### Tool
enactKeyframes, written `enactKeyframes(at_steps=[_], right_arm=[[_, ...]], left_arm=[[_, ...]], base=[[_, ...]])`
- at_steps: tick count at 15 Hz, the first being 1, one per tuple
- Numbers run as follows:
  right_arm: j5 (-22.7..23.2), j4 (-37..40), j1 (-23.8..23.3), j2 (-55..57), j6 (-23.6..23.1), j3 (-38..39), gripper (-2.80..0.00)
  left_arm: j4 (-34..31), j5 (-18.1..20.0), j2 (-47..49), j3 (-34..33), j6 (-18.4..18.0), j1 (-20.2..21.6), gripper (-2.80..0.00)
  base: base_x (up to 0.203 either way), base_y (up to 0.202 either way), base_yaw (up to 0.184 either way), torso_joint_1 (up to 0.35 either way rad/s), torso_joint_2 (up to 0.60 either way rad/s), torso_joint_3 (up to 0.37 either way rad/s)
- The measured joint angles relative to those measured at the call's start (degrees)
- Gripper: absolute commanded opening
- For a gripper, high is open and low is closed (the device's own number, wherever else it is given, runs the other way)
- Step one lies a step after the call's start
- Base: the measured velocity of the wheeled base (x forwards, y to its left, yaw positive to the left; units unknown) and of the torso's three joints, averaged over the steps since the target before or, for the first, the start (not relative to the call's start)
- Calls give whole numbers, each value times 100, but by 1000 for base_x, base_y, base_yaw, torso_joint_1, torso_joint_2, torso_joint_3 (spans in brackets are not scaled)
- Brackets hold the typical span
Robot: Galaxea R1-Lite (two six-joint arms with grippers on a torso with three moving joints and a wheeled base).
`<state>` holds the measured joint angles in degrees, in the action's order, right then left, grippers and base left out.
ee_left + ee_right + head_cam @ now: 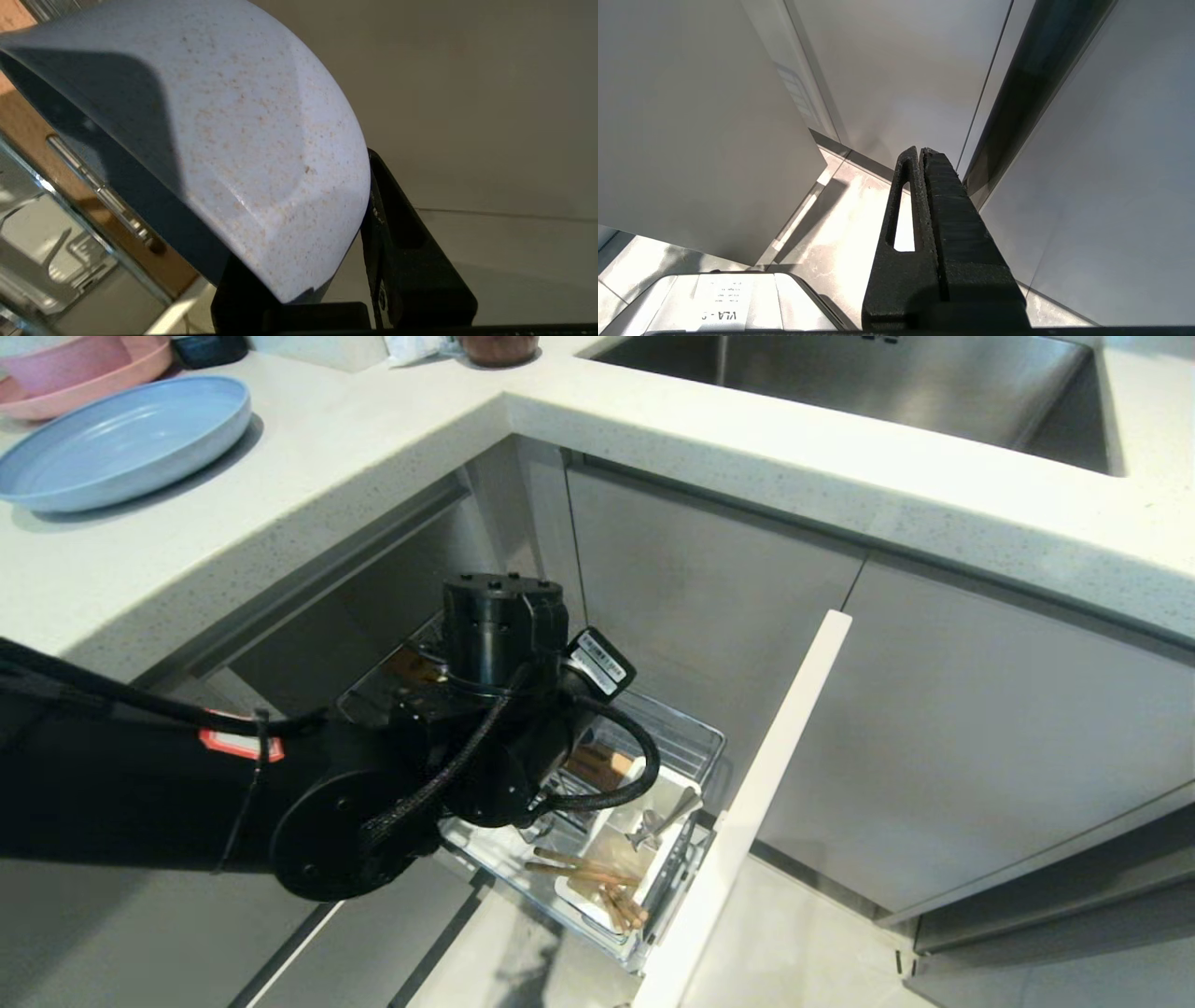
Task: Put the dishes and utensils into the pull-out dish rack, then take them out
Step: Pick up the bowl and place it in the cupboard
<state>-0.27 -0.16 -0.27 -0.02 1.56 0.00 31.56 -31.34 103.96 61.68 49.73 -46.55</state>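
Here the left tool (299, 298) pinches the blue bowl (243, 140) by its rim, tilted on edge just above the rack (653, 803), likely to slot it between prongs; the right tool (922, 154) hangs pressed together.

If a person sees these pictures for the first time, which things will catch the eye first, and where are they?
First, the black left arm reaching down into the pull-out dish rack, its left pincer shut on the rim of the pale blue bowl. Next, the pale blue plate on the counter at upper left. Then the chopsticks and spoon in the rack's white caddy.
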Motion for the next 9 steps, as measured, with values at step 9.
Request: enactKeyframes(at_steps=[9], right_arm=[[2,0,0,-2,0,0,-280]], left_arm=[[1344,1009,565,74,24,458,-280]], base=[[0,0,0,0,0,0]])
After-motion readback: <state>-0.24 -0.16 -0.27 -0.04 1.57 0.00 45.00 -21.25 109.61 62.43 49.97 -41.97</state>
